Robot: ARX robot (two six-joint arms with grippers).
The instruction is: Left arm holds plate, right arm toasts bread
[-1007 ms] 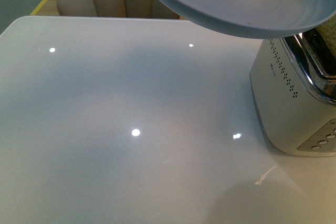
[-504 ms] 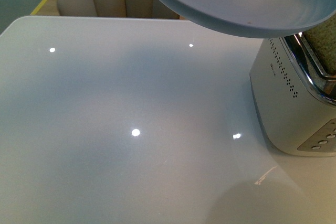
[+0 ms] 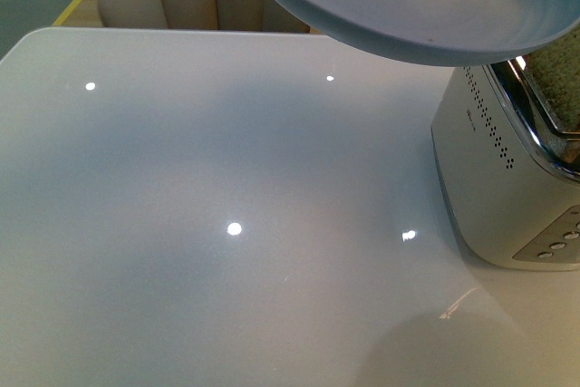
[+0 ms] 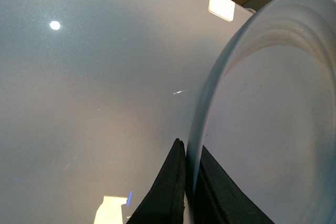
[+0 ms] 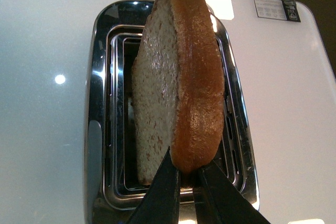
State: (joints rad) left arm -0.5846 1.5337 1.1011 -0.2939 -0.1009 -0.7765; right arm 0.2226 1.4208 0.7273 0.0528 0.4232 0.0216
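Bread [image 5: 176, 87] is gripped on edge in the right jaws directly over the toaster [image 5: 100, 129] slot, its long axis lined up along it, at 3 o'clock on the bench [image 3: 227, 224]. The plate [image 4: 273, 129] is clamped by its rim in the left jaws, at 1 o'clock.

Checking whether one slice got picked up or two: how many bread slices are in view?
1: the bread, pinched on edge by the right gripper at the toaster slot. A second slice behind it can be ruled out.
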